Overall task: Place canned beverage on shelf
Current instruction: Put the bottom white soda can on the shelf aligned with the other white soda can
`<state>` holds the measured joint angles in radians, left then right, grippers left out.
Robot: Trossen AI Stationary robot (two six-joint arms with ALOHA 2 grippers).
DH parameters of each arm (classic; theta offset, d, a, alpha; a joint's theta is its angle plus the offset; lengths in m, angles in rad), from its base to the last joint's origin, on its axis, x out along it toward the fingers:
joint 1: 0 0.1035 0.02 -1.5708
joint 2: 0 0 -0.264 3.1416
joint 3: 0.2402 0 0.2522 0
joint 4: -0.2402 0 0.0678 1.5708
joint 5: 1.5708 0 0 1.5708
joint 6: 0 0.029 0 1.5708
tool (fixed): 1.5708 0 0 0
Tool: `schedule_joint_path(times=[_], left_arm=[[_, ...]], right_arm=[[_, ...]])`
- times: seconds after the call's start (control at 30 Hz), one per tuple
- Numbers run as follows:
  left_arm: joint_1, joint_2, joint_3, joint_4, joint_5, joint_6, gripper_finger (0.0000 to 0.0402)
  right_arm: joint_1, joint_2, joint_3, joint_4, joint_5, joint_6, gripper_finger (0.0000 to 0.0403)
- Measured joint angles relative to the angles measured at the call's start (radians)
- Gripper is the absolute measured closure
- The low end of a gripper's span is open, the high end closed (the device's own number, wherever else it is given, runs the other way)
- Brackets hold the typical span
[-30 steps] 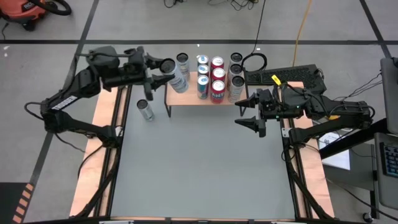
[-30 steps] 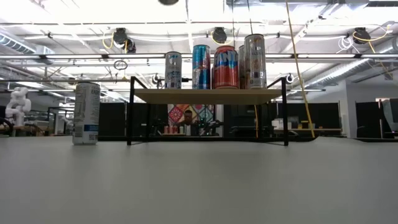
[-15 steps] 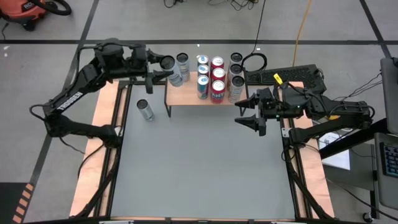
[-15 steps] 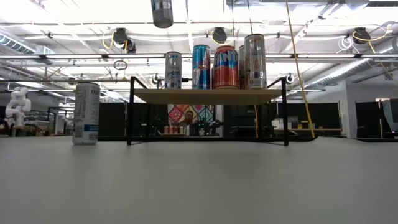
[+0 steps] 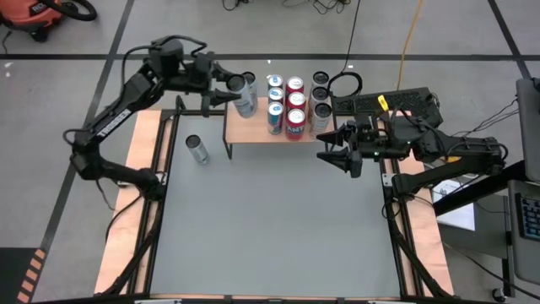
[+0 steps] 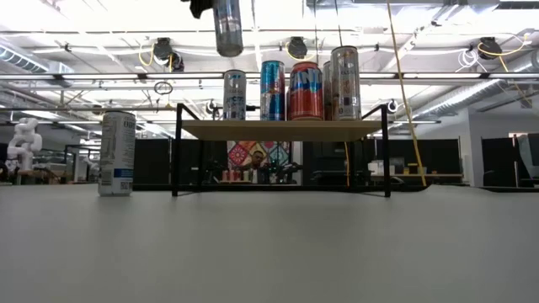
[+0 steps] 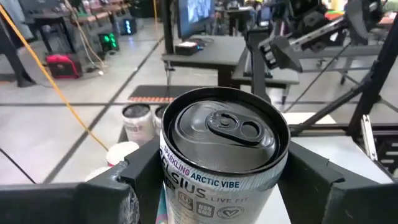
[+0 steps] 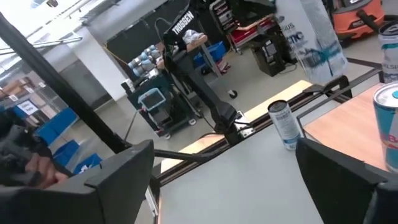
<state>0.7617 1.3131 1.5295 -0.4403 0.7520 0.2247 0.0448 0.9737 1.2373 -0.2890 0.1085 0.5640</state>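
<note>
Spare can: a can stands alone on the table, left of centre in the high view.
Left gripper: the left gripper, upper left of centre, is closed on the held can, upright.
Key relation: the held can hangs above the left end of the shelf; the way is straight down, beside the cans already there.
Writing: the held can reads "ARCTIC VIBE".
Right gripper: the right gripper, right of the shelf, waits with fingers apart.

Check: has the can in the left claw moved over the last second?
Yes. The held can has dropped into the low view, now hanging above the shelf, left of centre.
</note>
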Motion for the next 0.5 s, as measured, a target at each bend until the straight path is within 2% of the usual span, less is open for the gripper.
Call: schedule_joint_path(times=[0.27, 0.5], left_arm=[[-0.003, 0.053, 0.000, -0.017, -0.011, -0.007, 0.0140], [-0.003, 0.054, 0.000, -0.014, -0.138, -0.006, 0.0116]], right_arm=[[0.000, 0.002, 0.000, 0.001, 0.013, 0.004, 0.0048], [0.000, 0.002, 0.000, 0.001, 0.056, -0.021, 0.0048]])
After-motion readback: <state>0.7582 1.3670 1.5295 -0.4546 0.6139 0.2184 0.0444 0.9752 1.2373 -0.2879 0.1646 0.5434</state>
